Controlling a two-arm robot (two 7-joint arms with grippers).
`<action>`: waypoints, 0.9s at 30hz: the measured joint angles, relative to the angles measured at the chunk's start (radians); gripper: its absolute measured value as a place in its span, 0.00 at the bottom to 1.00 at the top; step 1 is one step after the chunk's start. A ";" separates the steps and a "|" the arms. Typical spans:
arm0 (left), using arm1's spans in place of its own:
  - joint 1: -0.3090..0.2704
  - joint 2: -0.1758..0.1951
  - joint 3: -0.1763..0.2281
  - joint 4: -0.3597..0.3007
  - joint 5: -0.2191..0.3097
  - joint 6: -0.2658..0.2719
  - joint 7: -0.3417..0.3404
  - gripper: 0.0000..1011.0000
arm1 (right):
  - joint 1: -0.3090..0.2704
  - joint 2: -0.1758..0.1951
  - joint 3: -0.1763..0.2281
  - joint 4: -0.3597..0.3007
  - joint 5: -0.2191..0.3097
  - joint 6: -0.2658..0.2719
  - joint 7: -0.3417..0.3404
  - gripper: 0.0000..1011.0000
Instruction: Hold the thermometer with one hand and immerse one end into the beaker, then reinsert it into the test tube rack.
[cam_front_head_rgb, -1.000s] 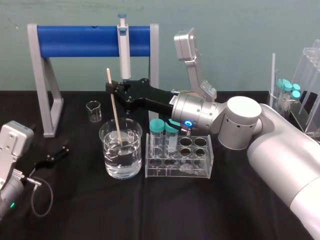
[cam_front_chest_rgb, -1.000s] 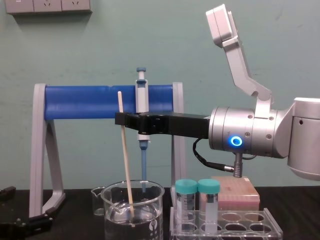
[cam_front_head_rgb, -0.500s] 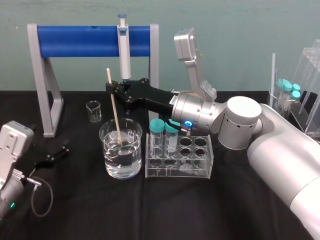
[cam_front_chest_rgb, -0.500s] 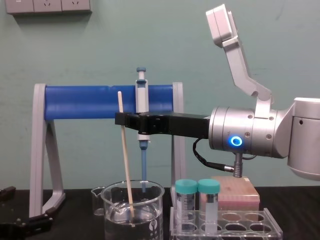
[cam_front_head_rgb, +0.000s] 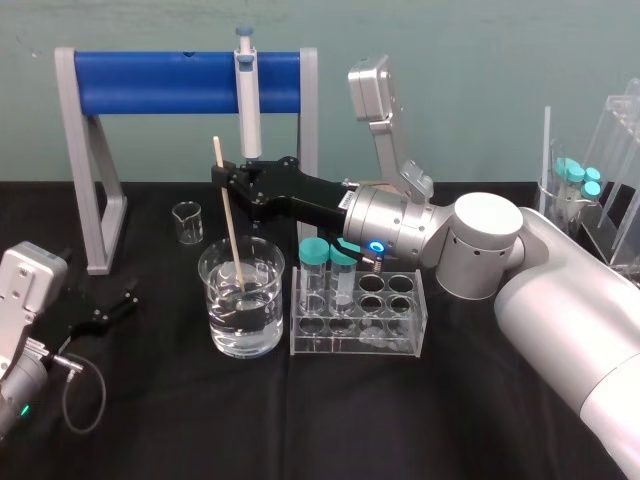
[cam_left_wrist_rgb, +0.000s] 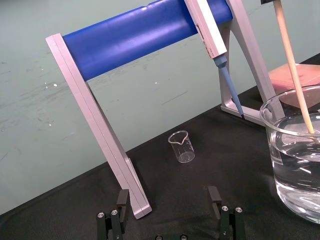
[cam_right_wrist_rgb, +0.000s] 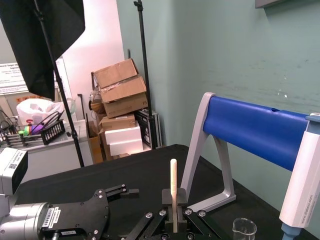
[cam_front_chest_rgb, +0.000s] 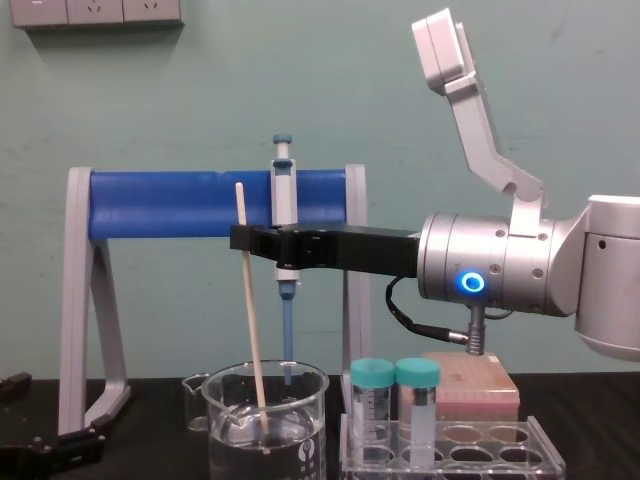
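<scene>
One of the two task stages reads as complete: the immersion. The right gripper (cam_front_head_rgb: 223, 177) is pinching the thermometer (cam_front_head_rgb: 230, 215) near the rod's upper end, with a short length standing above the jaws in the right wrist view. From the claw the rod slopes downward. Its lower end sits in the water of the beaker (cam_front_head_rgb: 262, 330), which stands directly beneath the claw.

Remaining work, judged from this layout:
1. Raise the claw until the rod's tip clears the beaker rim.
2. Carry the rod toward the test tube rack (cam_front_head_rgb: 400, 340), which stands below the claw and back toward its wrist, just beside the beaker.
3. Lower the rod into a free hole. The two capped tubes (cam_front_head_rgb: 315, 270) occupy holes at the rack end nearest the claw, and the other holes appear vacant.
4. Release.

The left gripper (cam_left_wrist_rgb: 167, 197) is parked on the table with its fingers spread, well apart from the working claw and holding nothing.
</scene>
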 joint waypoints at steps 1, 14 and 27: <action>0.000 0.000 0.000 0.000 0.000 0.000 0.000 0.99 | 0.000 0.000 0.000 0.000 0.000 0.000 0.000 0.05; 0.000 0.000 0.000 0.000 0.000 0.000 0.000 0.99 | 0.000 0.000 0.000 0.000 0.000 0.000 0.000 0.05; 0.000 0.000 0.000 0.000 0.000 0.000 0.000 0.99 | 0.000 0.000 0.000 0.000 0.000 0.000 0.000 0.05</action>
